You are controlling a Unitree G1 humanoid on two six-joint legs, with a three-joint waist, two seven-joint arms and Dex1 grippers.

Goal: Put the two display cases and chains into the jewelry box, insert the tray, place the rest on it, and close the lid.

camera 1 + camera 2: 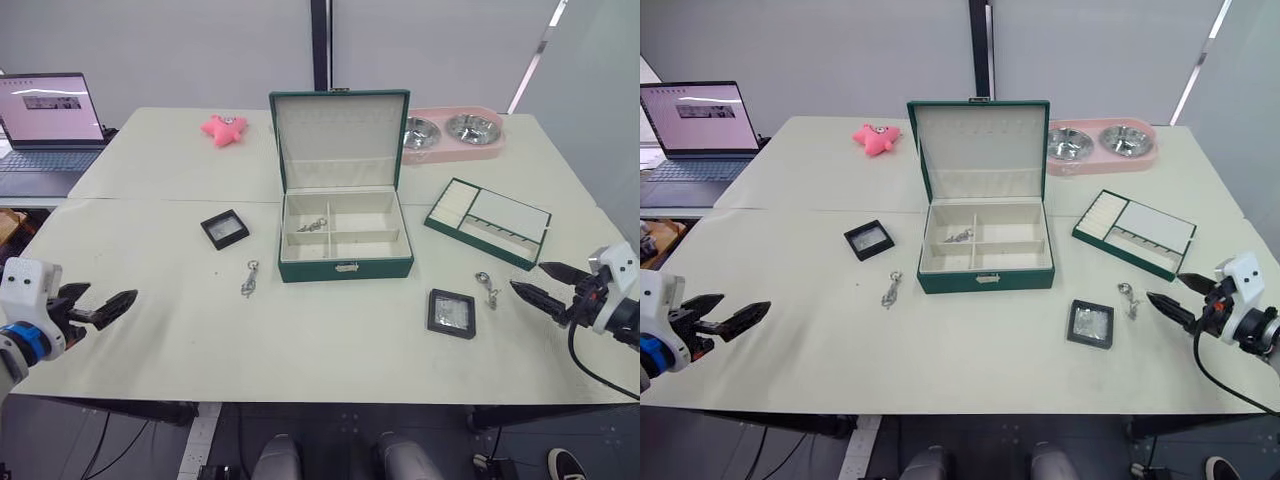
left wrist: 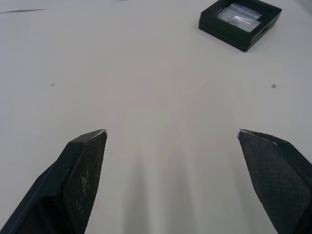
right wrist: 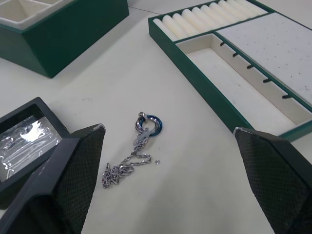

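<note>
Both grippers, left (image 1: 118, 302) and right (image 1: 533, 284), spread and empty, right aimed at chain (image 3: 134, 156) beside tray (image 1: 520, 256).

Left end effector (image 1: 118, 304) low at left, fingers spread, right end effector (image 1: 535, 285) likewise at right

The dark green jewelry box (image 1: 345, 240) is sitting mid-bench with its lid (image 1: 340, 140) standing upright, showing cream lining. One chain (image 1: 312, 226) is lying in its rear left compartment. A second chain (image 1: 249, 278) is resting on the bench just left of the box, and a third (image 3: 134, 156) is lying to its right, between the nearer display case (image 1: 451, 313) and the tray (image 1: 488, 222). The tray is lying angled, right of the box. The other display case (image 1: 224, 229) is sitting left of the box.
</note>
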